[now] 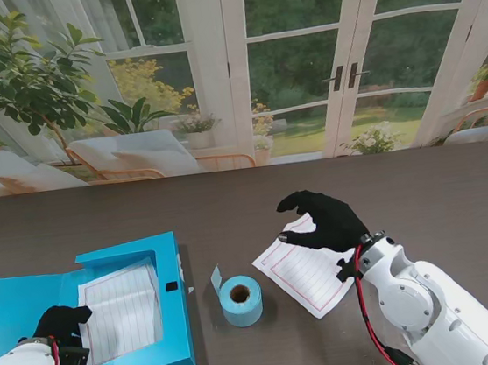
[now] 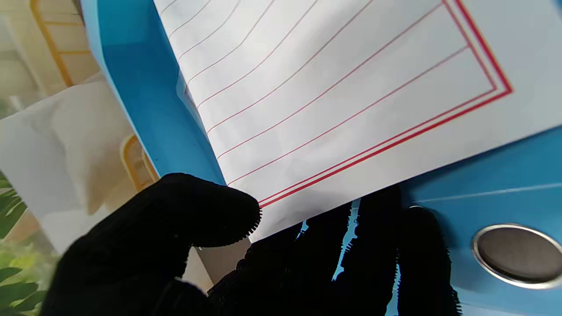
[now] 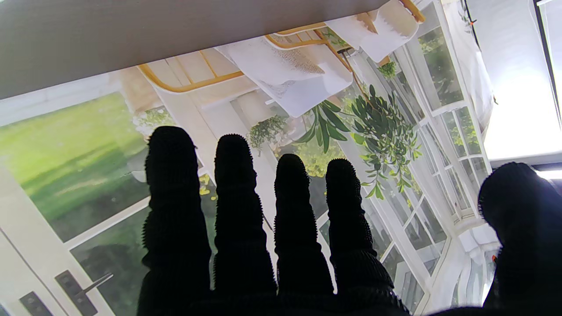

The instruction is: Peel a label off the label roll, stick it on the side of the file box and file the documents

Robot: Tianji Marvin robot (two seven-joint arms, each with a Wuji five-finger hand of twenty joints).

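My left hand [image 1: 63, 331], lower left of frame, opens at the near edge of a red-ruled white sheet [image 1: 122, 311] lying in the open blue plastic file box [image 1: 172, 362]. My right hand [image 1: 323, 219] hovers spread and empty over the loose ruled sheet [image 1: 303, 273] at centre. Blue label roll [image 1: 241, 301] stands between. Advice — seat the sheet flat, square to the walls.

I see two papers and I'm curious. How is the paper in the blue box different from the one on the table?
The white red-lined sheet in the open blue file box has the left robot hand opening at its edge; the white red-bordered sheet on the dark table lies tilted beneath the open right robot hand. Both are white with red lines.
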